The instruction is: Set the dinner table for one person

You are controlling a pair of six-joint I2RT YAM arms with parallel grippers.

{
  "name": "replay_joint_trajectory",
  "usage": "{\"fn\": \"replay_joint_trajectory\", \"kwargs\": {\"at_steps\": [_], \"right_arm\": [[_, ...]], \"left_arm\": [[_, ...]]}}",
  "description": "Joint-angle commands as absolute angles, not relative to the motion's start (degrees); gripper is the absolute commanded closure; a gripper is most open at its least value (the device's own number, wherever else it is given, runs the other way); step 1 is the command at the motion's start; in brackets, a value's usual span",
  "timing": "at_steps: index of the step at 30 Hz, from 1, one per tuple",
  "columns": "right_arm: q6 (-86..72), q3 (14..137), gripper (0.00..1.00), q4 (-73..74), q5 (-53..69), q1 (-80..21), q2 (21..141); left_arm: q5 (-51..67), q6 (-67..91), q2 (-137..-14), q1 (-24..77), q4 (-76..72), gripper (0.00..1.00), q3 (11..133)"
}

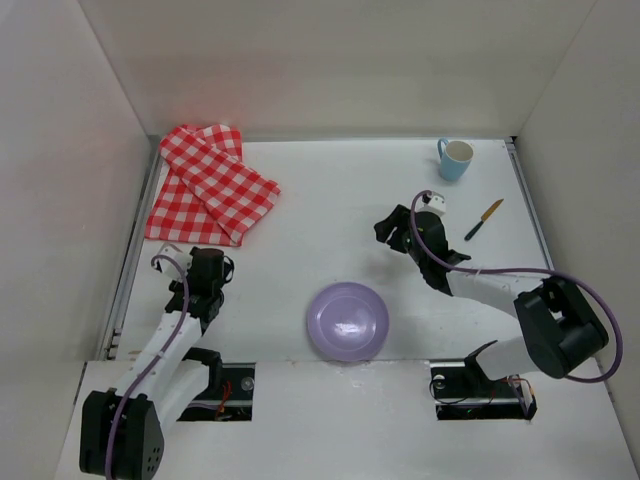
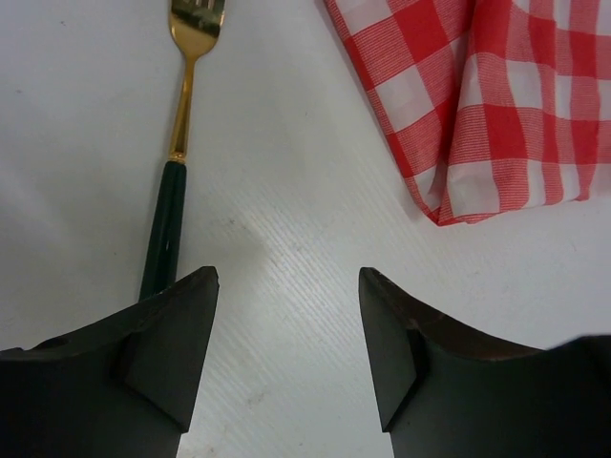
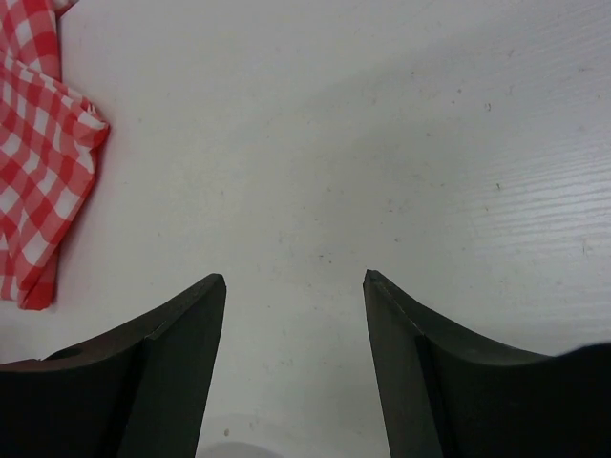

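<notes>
The white dinner table (image 1: 330, 200) bears a lilac plate (image 1: 347, 320) near the front middle. A red-and-white checked cloth (image 1: 208, 185) lies folded at the far left. A blue mug (image 1: 455, 159) and a black-handled knife (image 1: 483, 219) are at the far right. In the left wrist view a gold fork with a dark green handle (image 2: 181, 114) lies left of the cloth's corner (image 2: 477, 105). My left gripper (image 2: 288, 277) is open and empty, its left finger over the fork handle's end. My right gripper (image 3: 294, 279) (image 1: 388, 230) is open and empty over bare table, between plate and mug.
White wall panels stand on three sides. The cloth's edge (image 3: 43, 181) shows far left in the right wrist view. The left arm (image 1: 170, 340) lies along the left side and the right arm (image 1: 500, 295) crosses the right front.
</notes>
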State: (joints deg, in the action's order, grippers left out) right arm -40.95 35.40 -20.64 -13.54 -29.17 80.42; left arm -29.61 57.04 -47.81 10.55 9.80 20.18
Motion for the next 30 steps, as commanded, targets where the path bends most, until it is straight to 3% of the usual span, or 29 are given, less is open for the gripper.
{"fn": "replay_joint_trajectory", "kwargs": {"at_steps": [1,11,12,16,18,21,23,25,28,30], "right_arm": [[-41.04,36.38,0.34,-24.00,-13.01,-28.78,81.47],[-41.22,36.47,0.38,-24.17,-12.31,-28.87,81.65],[-41.13,36.74,0.43,-24.17,-12.04,-28.87,81.74],[-40.17,37.96,0.87,-23.21,-9.85,-29.92,82.18],[-40.08,38.49,0.90,-22.77,-8.79,-30.10,82.79],[-40.08,38.67,0.85,-22.76,-8.70,-30.45,83.06],[-39.82,38.58,0.74,-23.20,-8.88,-30.45,82.97],[-39.81,38.67,0.55,-23.47,-8.70,-30.45,83.67],[-39.90,39.02,0.41,-23.47,-8.26,-30.98,84.20],[-39.64,39.02,0.39,-23.55,-8.70,-31.24,83.76]], "left_arm": [[-29.27,55.64,-47.02,10.50,5.37,0.41,21.53],[-29.01,50.37,-59.65,8.75,-6.05,0.39,27.85],[-28.48,49.93,-61.94,8.66,-7.02,0.38,29.43],[-27.25,47.91,-71.35,8.39,-10.55,0.36,35.84],[-27.16,47.02,-75.48,7.08,-10.63,0.35,39.54],[-27.60,47.55,-80.22,6.02,-13.35,0.35,42.61],[-27.07,46.85,-83.57,5.32,-14.41,0.35,45.16],[-26.28,45.97,-87.00,4.88,-14.06,0.35,47.98],[-24.79,45.26,-91.30,4.44,-15.11,0.36,50.62],[-23.65,45.09,-93.86,3.83,-14.77,0.36,52.37]]}}
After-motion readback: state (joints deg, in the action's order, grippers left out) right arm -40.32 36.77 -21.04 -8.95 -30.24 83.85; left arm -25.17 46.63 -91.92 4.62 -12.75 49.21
